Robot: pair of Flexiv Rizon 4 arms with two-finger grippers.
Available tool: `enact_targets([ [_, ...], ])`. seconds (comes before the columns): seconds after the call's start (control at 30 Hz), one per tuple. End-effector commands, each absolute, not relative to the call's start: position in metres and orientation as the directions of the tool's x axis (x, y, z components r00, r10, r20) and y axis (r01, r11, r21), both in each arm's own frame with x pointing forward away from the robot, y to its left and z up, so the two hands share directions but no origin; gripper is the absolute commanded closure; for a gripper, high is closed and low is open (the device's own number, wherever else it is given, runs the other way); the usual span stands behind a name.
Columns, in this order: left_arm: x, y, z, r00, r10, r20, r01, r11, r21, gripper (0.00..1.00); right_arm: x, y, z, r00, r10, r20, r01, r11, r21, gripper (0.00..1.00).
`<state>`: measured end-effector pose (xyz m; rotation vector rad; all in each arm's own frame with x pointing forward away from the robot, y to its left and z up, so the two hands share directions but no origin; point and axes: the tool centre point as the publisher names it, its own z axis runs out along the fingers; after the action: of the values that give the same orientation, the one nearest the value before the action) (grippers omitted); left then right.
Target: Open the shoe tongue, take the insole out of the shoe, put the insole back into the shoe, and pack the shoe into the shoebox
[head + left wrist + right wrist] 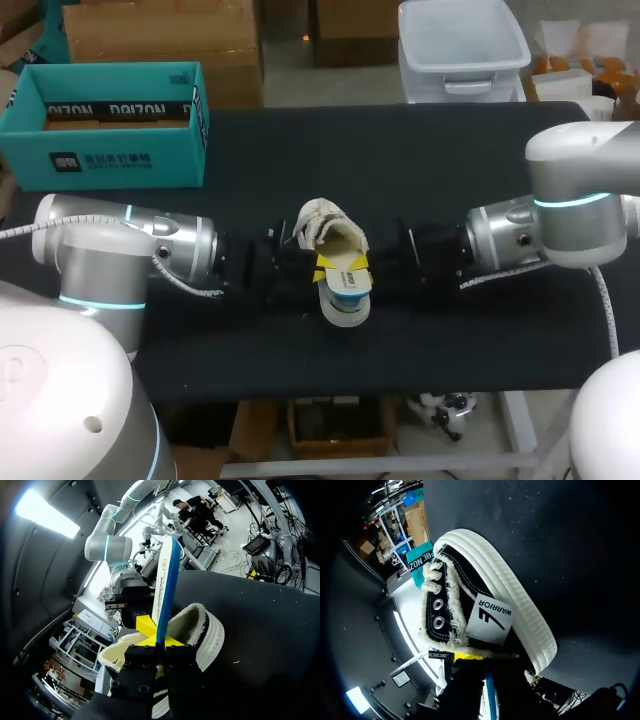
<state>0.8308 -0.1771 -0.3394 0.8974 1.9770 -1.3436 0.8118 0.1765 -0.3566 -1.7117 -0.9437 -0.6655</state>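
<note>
Left hand [160,653] pinches the white, blue-backed foam insole [165,580] upright out of the black fleece-lined shoe [490,595] mid-worktop [450,170], right hand [358,266] alongside, also closed on the insole: looks like the pull-out step, next lifting it clear.

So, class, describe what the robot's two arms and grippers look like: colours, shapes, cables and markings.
The left arm and right arm are rounded silver-grey tubes with white housings, each with a glowing cyan ring at a joint and a pale braided cable alongside. The left gripper and right gripper are black, boxy, bright yellow at the end.
</note>
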Motion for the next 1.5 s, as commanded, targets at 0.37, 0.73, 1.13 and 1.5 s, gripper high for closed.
enact_targets([
  [0.37, 0.832, -0.173, -0.342, -0.607, 0.202, -0.768, 0.790, 0.250, -0.559, 1.00, 0.790, 0.165, -0.334, 0.515, 0.294, 0.805, 0.856, -0.227, -0.465, 0.51],
  [0.73, 0.828, -0.176, -0.341, -0.602, 0.203, -0.772, 0.795, 0.240, -0.557, 1.00, 0.788, 0.172, -0.339, 0.514, 0.282, 0.810, 0.857, -0.191, -0.478, 1.00],
  [1.13, 0.825, -0.180, -0.341, -0.601, 0.205, -0.773, 0.797, 0.229, -0.559, 1.00, 0.787, 0.174, -0.341, 0.520, 0.281, 0.807, 0.854, -0.176, -0.489, 0.81],
  [1.5, 0.811, -0.181, -0.333, -0.586, 0.217, -0.781, 0.810, 0.198, -0.553, 0.66, 0.789, 0.175, -0.343, 0.518, 0.286, 0.806, 0.855, -0.160, -0.493, 1.00],
])
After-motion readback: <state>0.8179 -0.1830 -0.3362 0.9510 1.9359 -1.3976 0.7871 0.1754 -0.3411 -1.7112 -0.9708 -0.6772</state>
